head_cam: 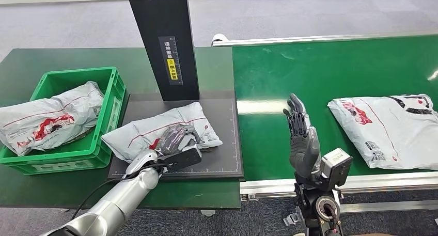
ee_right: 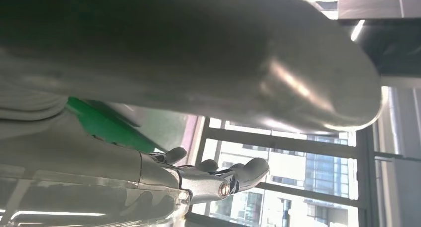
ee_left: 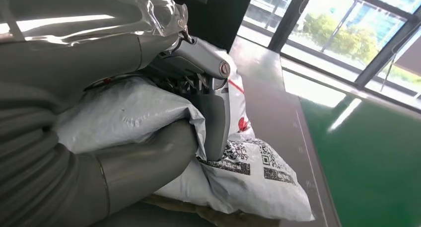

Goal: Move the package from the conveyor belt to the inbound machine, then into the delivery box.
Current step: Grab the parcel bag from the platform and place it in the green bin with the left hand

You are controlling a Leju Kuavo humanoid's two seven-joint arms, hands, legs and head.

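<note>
green table (head_cam: pixel 31 60) | grey carpet floor (head_cam: pixel 310 14) | windows, buildings outside (ee_left: pixel 347 33)

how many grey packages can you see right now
3: one package in the green crate, one on the inbound machine's black platform gripped by the left hand, one on the conveyor belt. More could be hidden under the crate's package.

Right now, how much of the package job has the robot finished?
About halfway. One package already lies in the green box. The left hand grips a second package on the black machine plate, still to go in the box. A third package waits on the conveyor belt; the right hand holds nothing.
</note>
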